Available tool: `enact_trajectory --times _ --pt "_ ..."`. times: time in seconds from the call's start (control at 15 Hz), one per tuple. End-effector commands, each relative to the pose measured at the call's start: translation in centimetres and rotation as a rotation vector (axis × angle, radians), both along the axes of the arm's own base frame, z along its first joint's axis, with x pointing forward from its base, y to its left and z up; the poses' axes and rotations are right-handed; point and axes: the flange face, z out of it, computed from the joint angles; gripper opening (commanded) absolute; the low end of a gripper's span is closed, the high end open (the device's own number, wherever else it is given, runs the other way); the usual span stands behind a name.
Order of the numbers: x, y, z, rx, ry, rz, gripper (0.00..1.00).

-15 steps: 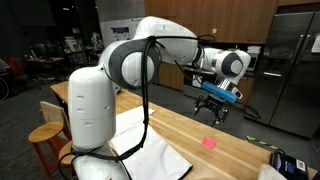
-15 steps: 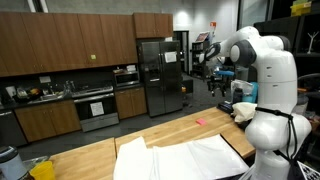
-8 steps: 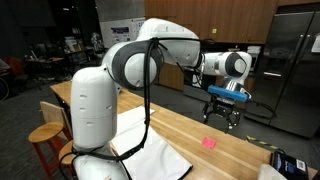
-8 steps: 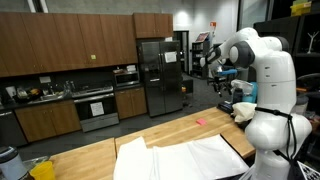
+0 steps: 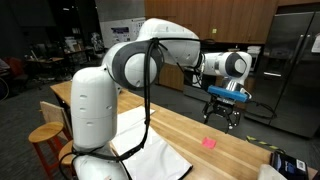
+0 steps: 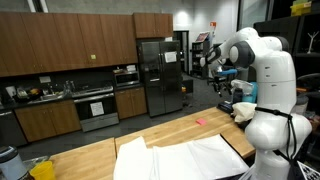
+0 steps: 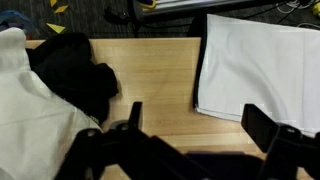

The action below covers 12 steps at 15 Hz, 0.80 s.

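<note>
My gripper [image 5: 222, 116] hangs open in the air above the far end of a wooden table [image 5: 235, 150], holding nothing. In the wrist view its two dark fingers [image 7: 265, 125] stand wide apart around the gripper's middle [image 7: 198, 125], over bare wood. A small pink object [image 5: 209, 142] lies on the table just below and beside the gripper; it also shows in an exterior view as the pink object [image 6: 199, 122]. A white cloth [image 5: 150, 152] is spread near the robot's base, seen as the white cloth [image 7: 260, 60] in the wrist view.
A black crumpled mass [image 7: 75, 75] lies against a white shape [image 7: 25, 115] at the wrist view's left. A wooden stool [image 5: 45, 135] stands beside the table. A dark device [image 5: 285, 163] sits at the table's corner. A steel fridge [image 6: 160, 75] and cabinets line the back wall.
Over the last second the gripper swung outward along the table and turned a little; in the last half second it has held still. The jaws stayed open.
</note>
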Motion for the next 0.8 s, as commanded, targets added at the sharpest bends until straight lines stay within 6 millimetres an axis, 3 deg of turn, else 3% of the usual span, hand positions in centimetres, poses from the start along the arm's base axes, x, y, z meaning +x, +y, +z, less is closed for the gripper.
enact_trajectory --times 0.0,0.33,0.73 --pt "-0.3 0.7 -1.2 -0.010 0.000 0.038 1.00" --pt "-2.8 3.0 -6.9 -0.067 -0.048 0.092 1.00" --pt "-8.1 4.4 -13.8 0.003 -0.119 0.034 1.00"
